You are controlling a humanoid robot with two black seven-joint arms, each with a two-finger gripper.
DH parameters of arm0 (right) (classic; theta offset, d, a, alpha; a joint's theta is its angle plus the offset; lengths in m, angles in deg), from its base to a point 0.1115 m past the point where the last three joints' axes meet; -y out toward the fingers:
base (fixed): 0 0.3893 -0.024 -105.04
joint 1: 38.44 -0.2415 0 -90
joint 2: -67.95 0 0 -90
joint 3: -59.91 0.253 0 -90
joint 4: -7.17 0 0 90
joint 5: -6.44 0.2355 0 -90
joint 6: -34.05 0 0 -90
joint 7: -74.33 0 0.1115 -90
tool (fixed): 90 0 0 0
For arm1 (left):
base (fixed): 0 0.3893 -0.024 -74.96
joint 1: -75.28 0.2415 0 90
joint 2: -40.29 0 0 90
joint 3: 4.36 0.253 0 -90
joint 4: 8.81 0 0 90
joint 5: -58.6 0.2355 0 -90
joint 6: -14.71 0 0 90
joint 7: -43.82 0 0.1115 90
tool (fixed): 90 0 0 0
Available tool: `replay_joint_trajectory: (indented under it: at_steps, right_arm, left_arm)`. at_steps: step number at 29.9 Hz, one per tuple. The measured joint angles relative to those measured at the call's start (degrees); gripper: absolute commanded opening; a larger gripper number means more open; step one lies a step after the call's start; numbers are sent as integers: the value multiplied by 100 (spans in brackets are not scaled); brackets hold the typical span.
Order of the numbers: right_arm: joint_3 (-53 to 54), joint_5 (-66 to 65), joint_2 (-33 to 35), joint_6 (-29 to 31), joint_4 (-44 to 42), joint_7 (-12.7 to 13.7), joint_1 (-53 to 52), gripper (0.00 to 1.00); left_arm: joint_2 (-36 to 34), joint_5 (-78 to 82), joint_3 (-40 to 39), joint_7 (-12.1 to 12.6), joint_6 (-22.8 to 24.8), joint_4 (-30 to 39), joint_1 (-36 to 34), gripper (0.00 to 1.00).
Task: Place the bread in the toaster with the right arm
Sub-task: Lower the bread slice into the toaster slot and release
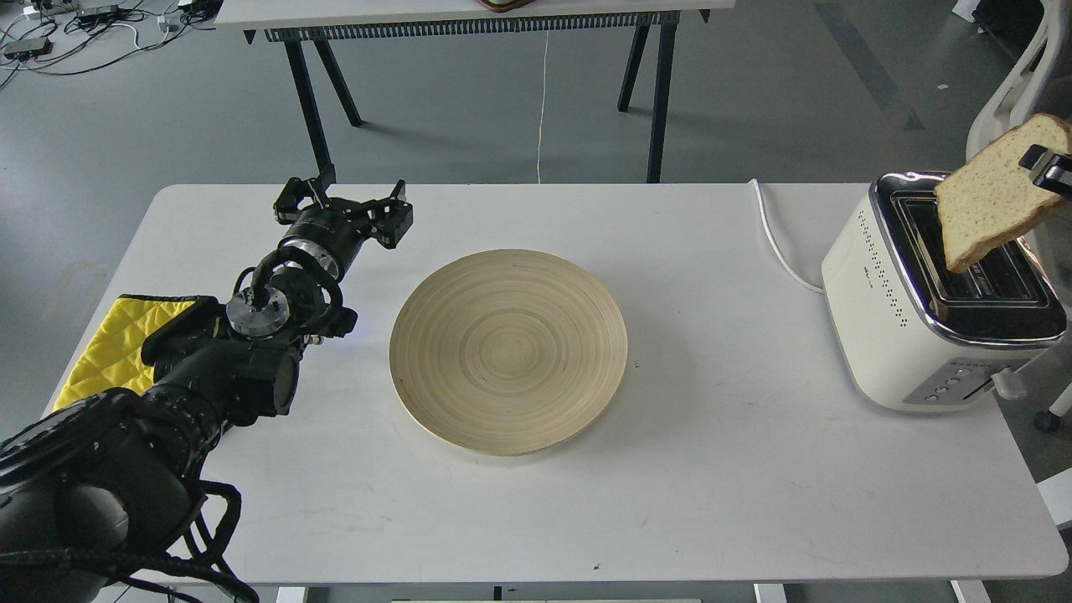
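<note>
1 slice of bread (992, 198); 1 toaster (921, 310); 1 wooden plate (508, 351); 1 yellow cloth (105, 345); 2 tables: 1 near (754, 502), 1 far (377, 12).
</note>
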Motion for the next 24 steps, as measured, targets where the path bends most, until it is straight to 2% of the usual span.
replay_joint_trajectory:
  at_steps: [20, 22, 24]
  right_arm:
    - [67, -105, -20, 20, 82, -24, 156, 6]
    - [68, -154, -24, 40, 83, -25, 158, 15]
    - [68, -191, -28, 74, 83, -24, 165, 37]
  left_arm:
    - [0, 0, 1, 1, 0, 0, 0, 100]
    - [2, 0, 1, 1, 0, 0, 0, 100]
    - [2, 0, 1, 1, 0, 0, 0, 100]
